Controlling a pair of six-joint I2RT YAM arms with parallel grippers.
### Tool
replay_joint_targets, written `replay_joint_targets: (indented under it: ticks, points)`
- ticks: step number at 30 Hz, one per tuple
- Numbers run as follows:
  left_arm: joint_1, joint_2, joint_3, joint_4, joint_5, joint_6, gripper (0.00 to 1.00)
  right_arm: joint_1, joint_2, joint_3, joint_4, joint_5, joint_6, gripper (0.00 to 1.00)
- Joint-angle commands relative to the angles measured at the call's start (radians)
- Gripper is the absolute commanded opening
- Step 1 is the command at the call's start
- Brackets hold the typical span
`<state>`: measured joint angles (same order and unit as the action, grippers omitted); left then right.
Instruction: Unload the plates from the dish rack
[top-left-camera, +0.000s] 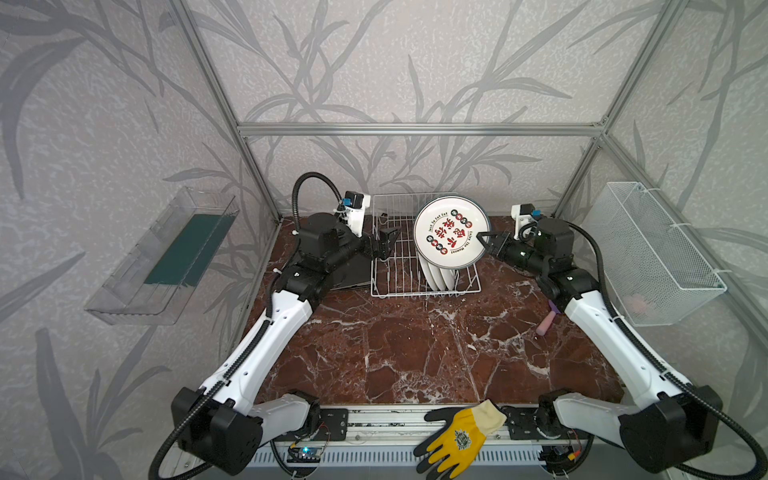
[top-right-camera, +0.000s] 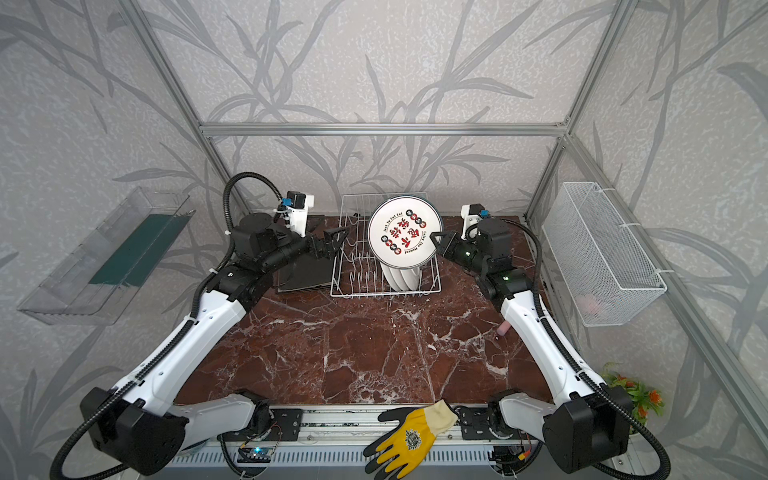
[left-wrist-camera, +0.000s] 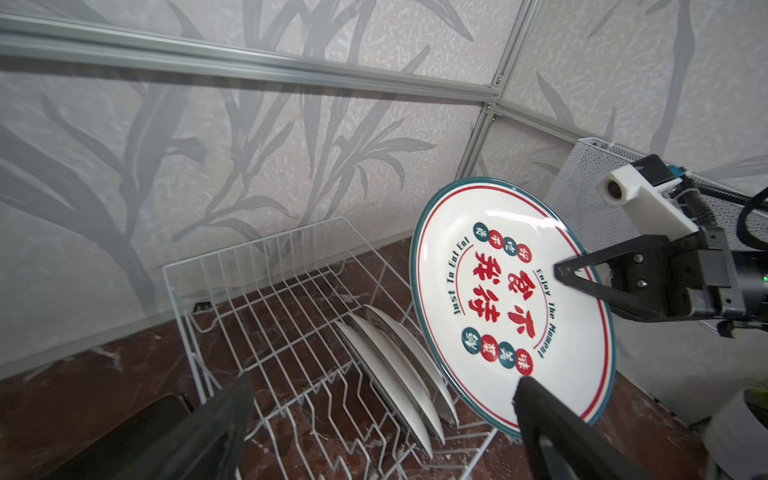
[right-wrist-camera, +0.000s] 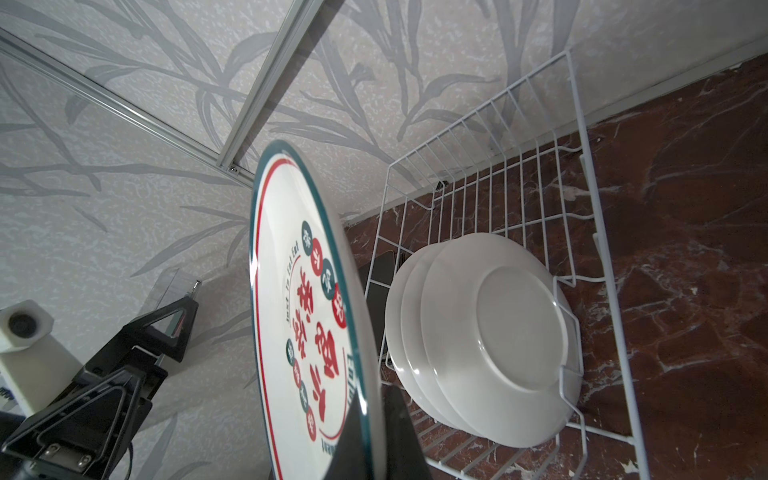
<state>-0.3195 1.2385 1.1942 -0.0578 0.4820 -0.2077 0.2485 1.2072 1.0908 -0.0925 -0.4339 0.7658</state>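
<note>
My right gripper (top-left-camera: 484, 239) (top-right-camera: 435, 239) (right-wrist-camera: 370, 415) is shut on the rim of a round white plate (top-left-camera: 451, 230) (top-right-camera: 403, 230) (left-wrist-camera: 511, 307) (right-wrist-camera: 299, 311) with a teal rim and red lettering. It holds the plate upright above the white wire dish rack (top-left-camera: 390, 286) (top-right-camera: 353, 286) (left-wrist-camera: 249, 270) (right-wrist-camera: 582, 166). Three white plates (top-left-camera: 440, 278) (left-wrist-camera: 395, 365) (right-wrist-camera: 490, 340) stand on edge in the rack's right part. My left gripper (top-left-camera: 386, 241) (top-right-camera: 336, 239) (left-wrist-camera: 382, 386) is open over the rack's left side, holding nothing. A flat black object lies on the table left of the rack.
A clear plastic tray (top-left-camera: 162, 257) hangs on the left wall and a white mesh basket (top-left-camera: 656, 249) on the right wall. A pink object (top-left-camera: 546, 322) lies by the right arm. A yellow glove (top-left-camera: 461, 432) rests on the front rail. A small plant (top-right-camera: 636, 395) stands at the front right.
</note>
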Motion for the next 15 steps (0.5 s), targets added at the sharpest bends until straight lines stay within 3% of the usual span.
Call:
replay_joint_targets:
  ticks: [1,6,12,15]
  points:
    - [0.033,0.069,0.067,-0.059,0.244,-0.191,0.99,0.0,-0.017,-0.004,0.111,-0.068,-0.025,0.0]
    - [0.037,0.19,0.146,-0.114,0.374,-0.228,0.98,0.0,0.003,-0.013,0.139,-0.103,-0.016,0.0]
    - [0.036,0.236,0.153,-0.056,0.435,-0.277,0.95,0.002,0.017,-0.023,0.156,-0.124,-0.008,0.0]
    - [0.034,0.251,0.162,-0.055,0.463,-0.279,0.88,0.007,0.024,-0.023,0.16,-0.13,-0.005,0.0]
